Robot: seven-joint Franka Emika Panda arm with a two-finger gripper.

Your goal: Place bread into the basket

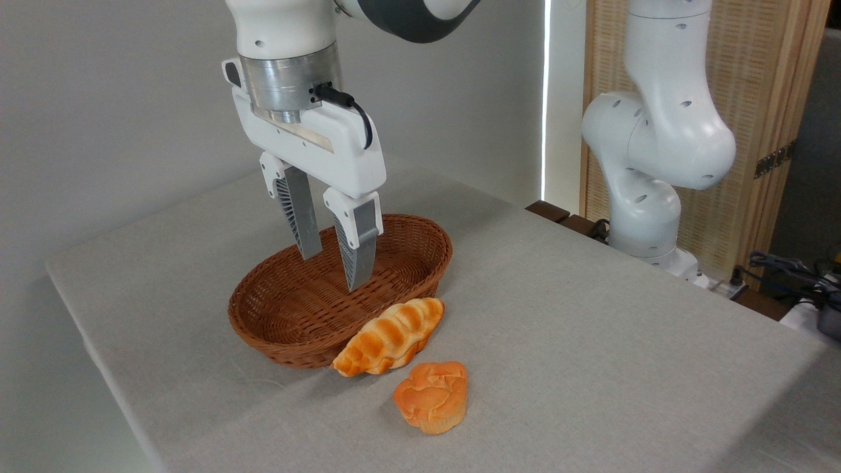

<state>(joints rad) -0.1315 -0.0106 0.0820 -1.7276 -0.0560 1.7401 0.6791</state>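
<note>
The bread (432,396), a small orange-golden bun with a lumpy cracked top, lies on the grey table near the front, apart from everything else. The oval brown wicker basket (276,328) stands behind and to the left of it, with nothing inside. My gripper (332,266) hangs over the middle of the basket, pointing down. It is open, and nothing sits between its ribbed grey fingers (358,253). The bun is well to the right of the gripper and nearer the camera.
A longer ridged croissant-shaped loaf (389,336) leans against the basket's front right rim, between basket and bun. The arm's white base (647,197) stands at the table's back right edge, with cables (788,269) beyond it. Bare grey cloth covers the table (591,341).
</note>
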